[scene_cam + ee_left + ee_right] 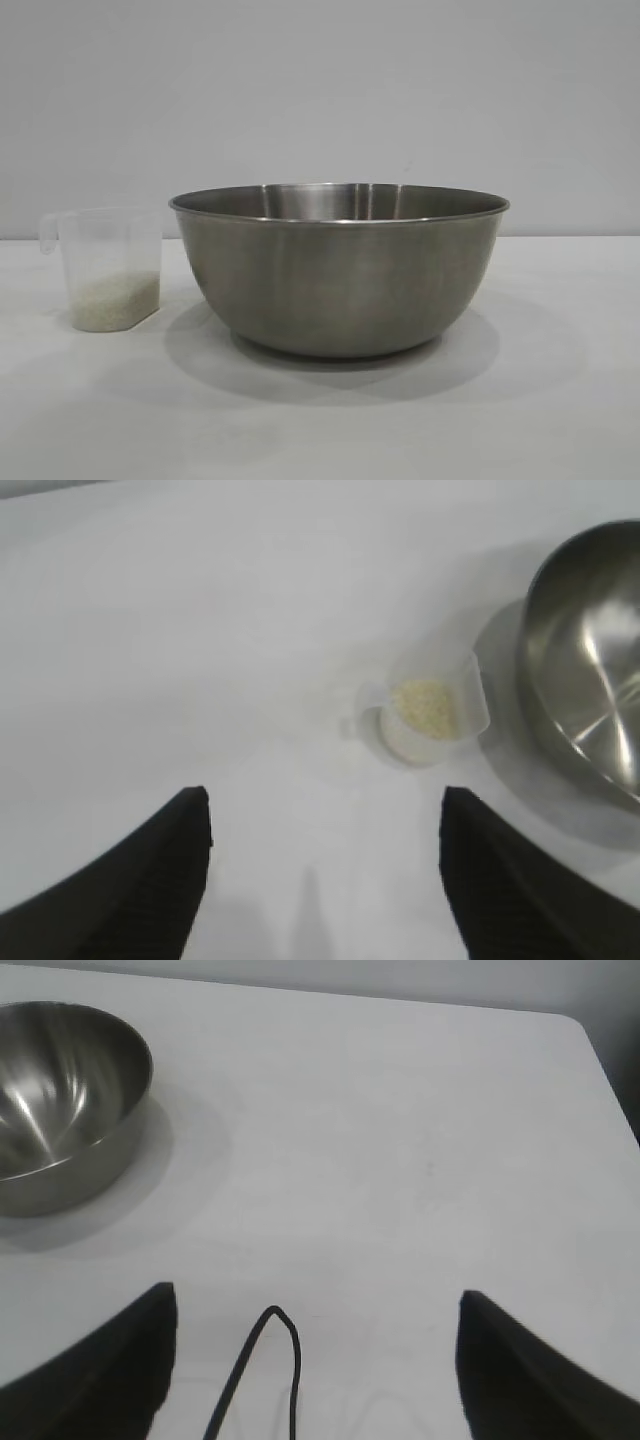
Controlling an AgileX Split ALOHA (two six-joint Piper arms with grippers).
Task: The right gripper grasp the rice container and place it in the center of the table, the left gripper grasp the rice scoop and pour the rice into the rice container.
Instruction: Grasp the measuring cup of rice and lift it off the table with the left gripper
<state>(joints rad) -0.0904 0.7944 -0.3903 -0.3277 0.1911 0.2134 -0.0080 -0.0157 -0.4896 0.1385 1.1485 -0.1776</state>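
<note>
On my screen the rice container stands upright on the white counter, about in the middle of the exterior view, and it is the biggest thing there. Just beside it, on that view's left side, stands the rice scoop, also upright, with its loop handle turned away from the bowl. The two are close, but I see a narrow gap between them, so they are not touching. The rice lies as a low layer in the bottom of the scoop; the upper part of the cup is only clear plastic. From the exterior view I cannot look into the bowl, and in the two wrist views the part of its inside that shows is bare shiny steel. My left claw hangs over the counter with its two fingers spread wide, and nothing is between them. In its camera the scoop is ahead of the fingertips and apart from them, with the grains visible from above and the bowl right next to it. My right claw is also wide open and holds nothing; it is over a bare part of the counter, well apart from the bowl, which shows far off in its camera. A thin black cable loops between its fingers.
</note>
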